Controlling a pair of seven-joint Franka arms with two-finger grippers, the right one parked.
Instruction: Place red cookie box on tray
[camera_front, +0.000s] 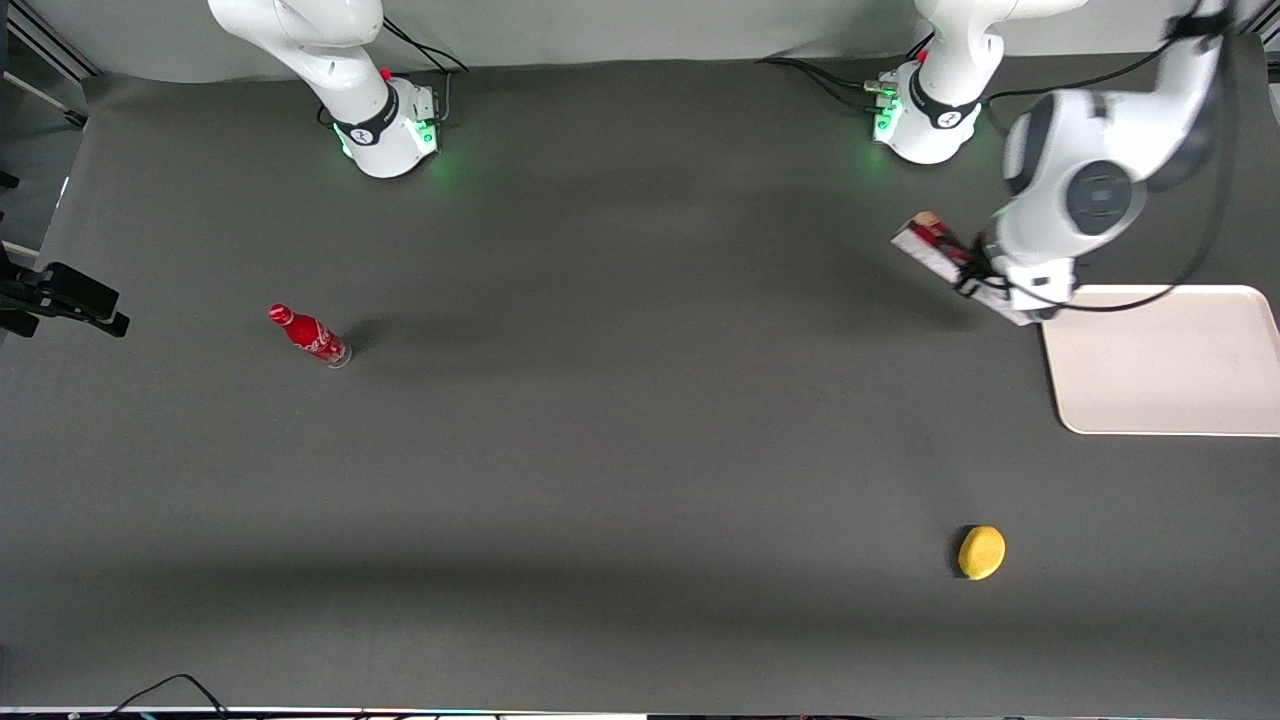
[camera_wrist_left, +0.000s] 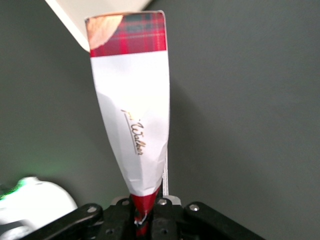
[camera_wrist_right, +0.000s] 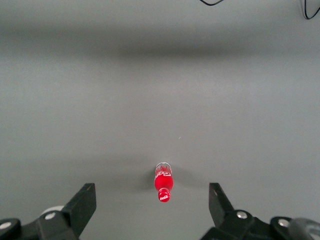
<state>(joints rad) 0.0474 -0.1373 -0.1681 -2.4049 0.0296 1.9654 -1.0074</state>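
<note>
My gripper (camera_front: 985, 280) is shut on one end of the red cookie box (camera_front: 935, 248), and the carton is pinched flat between the jaws. The box sticks out slantwise from the gripper, lifted above the dark mat. In the left wrist view the box (camera_wrist_left: 132, 115) shows its white printed side and a red tartan end, reaching away from the gripper (camera_wrist_left: 145, 220). The cream-white tray (camera_front: 1170, 365) lies flat at the working arm's end of the table. The gripper hangs just off the tray's corner that is farther from the front camera. A bit of that tray (camera_wrist_left: 90, 12) shows past the box's tip.
A yellow lemon (camera_front: 981, 552) lies on the mat, nearer to the front camera than the tray. A small red bottle (camera_front: 308, 335) lies toward the parked arm's end of the table, also in the right wrist view (camera_wrist_right: 163, 183). The parked arm's black open gripper juts in at that end.
</note>
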